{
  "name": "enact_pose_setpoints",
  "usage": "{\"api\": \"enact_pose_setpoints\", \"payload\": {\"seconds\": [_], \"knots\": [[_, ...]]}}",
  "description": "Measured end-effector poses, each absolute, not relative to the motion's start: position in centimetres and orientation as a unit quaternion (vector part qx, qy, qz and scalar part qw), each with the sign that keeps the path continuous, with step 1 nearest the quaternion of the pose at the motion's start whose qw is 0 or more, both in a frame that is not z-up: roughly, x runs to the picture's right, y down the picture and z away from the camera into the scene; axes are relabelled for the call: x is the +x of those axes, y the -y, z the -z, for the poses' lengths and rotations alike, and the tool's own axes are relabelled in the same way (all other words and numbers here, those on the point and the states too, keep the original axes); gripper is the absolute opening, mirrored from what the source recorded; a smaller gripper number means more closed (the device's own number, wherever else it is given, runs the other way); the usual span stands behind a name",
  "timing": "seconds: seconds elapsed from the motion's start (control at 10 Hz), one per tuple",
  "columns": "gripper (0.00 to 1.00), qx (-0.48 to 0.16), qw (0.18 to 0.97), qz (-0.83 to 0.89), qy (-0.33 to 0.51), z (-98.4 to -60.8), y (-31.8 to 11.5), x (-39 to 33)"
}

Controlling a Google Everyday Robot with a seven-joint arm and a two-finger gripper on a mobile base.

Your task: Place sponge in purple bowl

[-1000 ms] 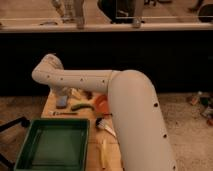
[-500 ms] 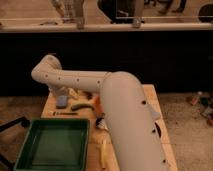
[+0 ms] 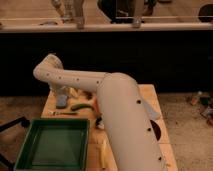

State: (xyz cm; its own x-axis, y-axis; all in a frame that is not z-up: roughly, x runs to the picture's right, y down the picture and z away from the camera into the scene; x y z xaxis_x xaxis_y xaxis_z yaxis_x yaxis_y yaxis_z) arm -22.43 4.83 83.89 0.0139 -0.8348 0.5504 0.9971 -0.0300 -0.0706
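Note:
A blue-grey sponge (image 3: 61, 102) lies at the far left of the wooden table (image 3: 150, 95). My gripper (image 3: 62, 93) hangs from the bent white arm (image 3: 75, 79) right above the sponge, open and not touching it. A dark round shape (image 3: 155, 131) at the table's right side, mostly hidden behind my arm, may be the purple bowl; I cannot tell its colour.
A green tray (image 3: 52, 146) fills the front left of the table. A green pod-like item (image 3: 80, 106) and a utensil (image 3: 63, 113) lie next to the sponge. A yellow item (image 3: 103, 153) lies beside the tray. A dark counter front (image 3: 150, 55) runs behind the table.
My arm's thick lower part has swung left and covers more of the table's middle. The gripper has stayed over the sponge at the far left.

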Motion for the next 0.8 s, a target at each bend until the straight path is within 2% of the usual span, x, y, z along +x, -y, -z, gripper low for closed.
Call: {"api": "enact_pose_setpoints", "payload": {"seconds": [0.4, 0.8], "knots": [[0.80, -0.226, 0.677, 0.678, 0.177, -83.9, -4.9, -22.5], [0.80, -0.223, 0.684, 0.668, 0.189, -86.3, -3.4, -23.1]]}}
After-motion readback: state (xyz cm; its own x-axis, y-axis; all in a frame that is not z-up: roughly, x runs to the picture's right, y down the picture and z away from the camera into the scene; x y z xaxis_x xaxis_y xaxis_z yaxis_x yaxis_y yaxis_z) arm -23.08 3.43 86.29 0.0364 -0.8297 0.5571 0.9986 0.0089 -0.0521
